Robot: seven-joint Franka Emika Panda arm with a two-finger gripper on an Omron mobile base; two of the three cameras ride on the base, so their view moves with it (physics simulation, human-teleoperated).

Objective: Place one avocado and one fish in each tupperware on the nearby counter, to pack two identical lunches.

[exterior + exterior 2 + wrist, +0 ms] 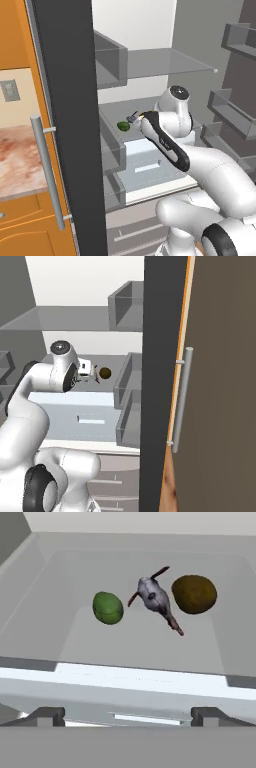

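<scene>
The gripper (127, 714) is empty with its jaws fully apart, aimed into the fridge. On the fridge shelf (60, 587), toward its rear wall, lie the green avocado (108, 608), the grey fish (156, 600) and the brown avocado (194, 594) in a row. All three sit ahead of the fingertips; the fish is in the middle, its long axis diagonal to the shelf's front edge.

Seeing green avocado (107, 608) lying on grey fridge shelf (75, 642), left in hand view. Grey fish (155, 599) lying flat just beside it, angled, reddish fins sticking out. Brown avocado (194, 594) sitting right of fish, nearly touching. All three lying in a row.
</scene>
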